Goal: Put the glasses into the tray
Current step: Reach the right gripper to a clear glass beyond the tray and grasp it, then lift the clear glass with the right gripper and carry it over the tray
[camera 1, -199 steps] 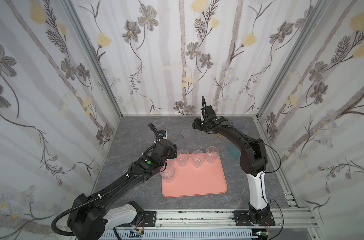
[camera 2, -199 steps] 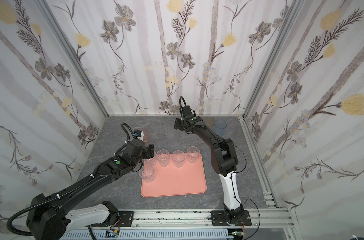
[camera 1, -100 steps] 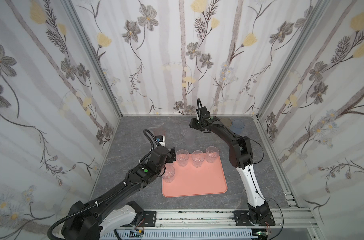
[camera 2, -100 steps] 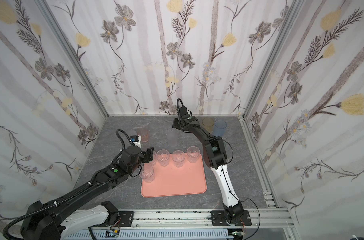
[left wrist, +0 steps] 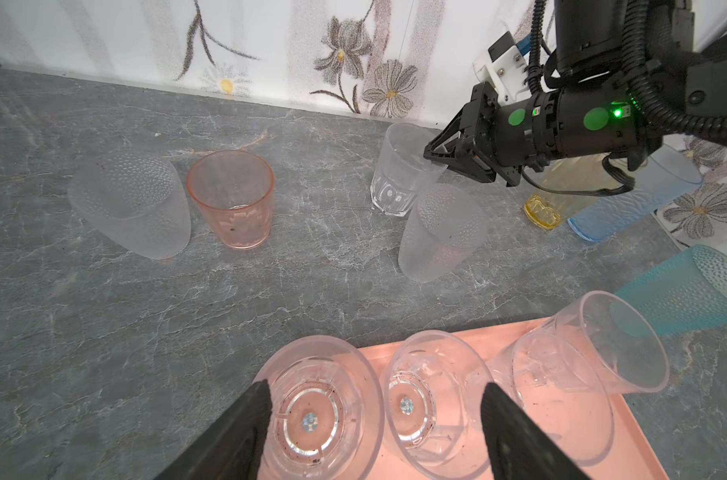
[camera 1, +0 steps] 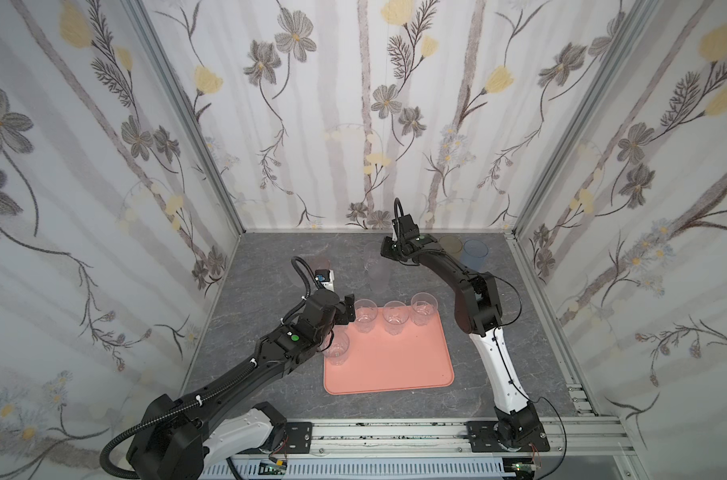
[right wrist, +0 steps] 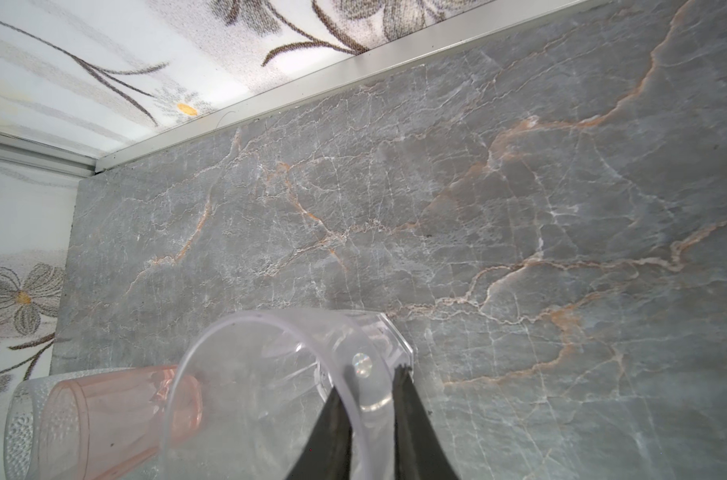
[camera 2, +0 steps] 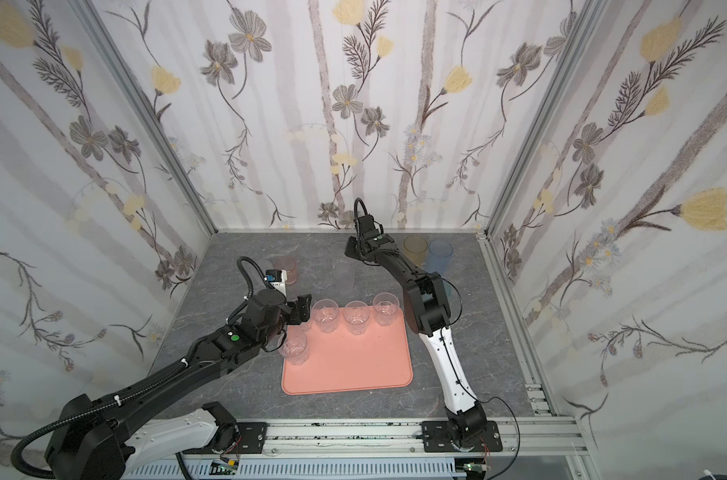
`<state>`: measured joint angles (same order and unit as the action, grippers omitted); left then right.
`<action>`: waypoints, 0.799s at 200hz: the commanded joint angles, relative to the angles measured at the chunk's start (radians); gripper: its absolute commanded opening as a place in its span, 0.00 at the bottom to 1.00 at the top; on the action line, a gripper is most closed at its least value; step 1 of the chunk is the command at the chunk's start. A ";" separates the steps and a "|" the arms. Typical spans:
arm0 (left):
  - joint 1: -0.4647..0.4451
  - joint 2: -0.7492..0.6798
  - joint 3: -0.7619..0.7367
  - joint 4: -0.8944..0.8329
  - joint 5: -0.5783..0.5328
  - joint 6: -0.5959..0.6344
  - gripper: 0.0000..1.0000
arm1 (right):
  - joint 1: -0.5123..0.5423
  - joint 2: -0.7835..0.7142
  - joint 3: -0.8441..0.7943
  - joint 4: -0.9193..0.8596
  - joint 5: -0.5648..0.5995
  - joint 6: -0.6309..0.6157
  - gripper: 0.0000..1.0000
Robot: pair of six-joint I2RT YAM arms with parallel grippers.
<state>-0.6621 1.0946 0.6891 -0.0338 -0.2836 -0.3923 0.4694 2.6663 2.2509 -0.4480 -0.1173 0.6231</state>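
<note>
While five small clear tumblers point(camera 1: 363, 318) stand in the flat salmon-pink tray point(camera 1: 395, 370) | right hand point(right wrist: 374, 372) pinches wall of a clear faceted tumbler point(right wrist: 266, 374) near the counter's point(camera 1: 270, 257) back edge | left hand point(left wrist: 376, 388) spread, empty, near tray tumblers | tinted glasses point(left wrist: 230, 199) wait outside

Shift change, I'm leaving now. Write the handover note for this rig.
Left gripper: open, empty, by the back-left corner of the tray.
Right gripper: shut on the wall of the clear faceted glass near the back wall, one finger inside; the glass looks to stand on the table.
Done: five clear glasses stand in the tray.
Left: the gripped glass, plus the pink glass, two frosted glasses, amber glass, blue glass and teal glass, all off the tray.
</note>
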 commanded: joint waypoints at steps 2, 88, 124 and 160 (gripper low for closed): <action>0.000 -0.007 0.000 0.032 -0.006 -0.002 0.82 | 0.000 -0.026 0.009 0.000 0.026 -0.021 0.13; 0.000 -0.039 0.003 0.032 -0.067 0.021 0.82 | 0.001 -0.193 0.006 -0.074 0.062 -0.065 0.05; 0.002 -0.085 -0.013 0.032 -0.126 0.043 0.83 | 0.041 -0.337 -0.045 -0.138 0.072 -0.097 0.04; 0.012 -0.147 -0.030 0.031 -0.199 0.045 0.91 | 0.111 -0.558 -0.269 -0.124 0.120 -0.125 0.04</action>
<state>-0.6594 0.9783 0.6662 -0.0322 -0.4026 -0.3584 0.5495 2.2101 2.0895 -0.5827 -0.0387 0.5308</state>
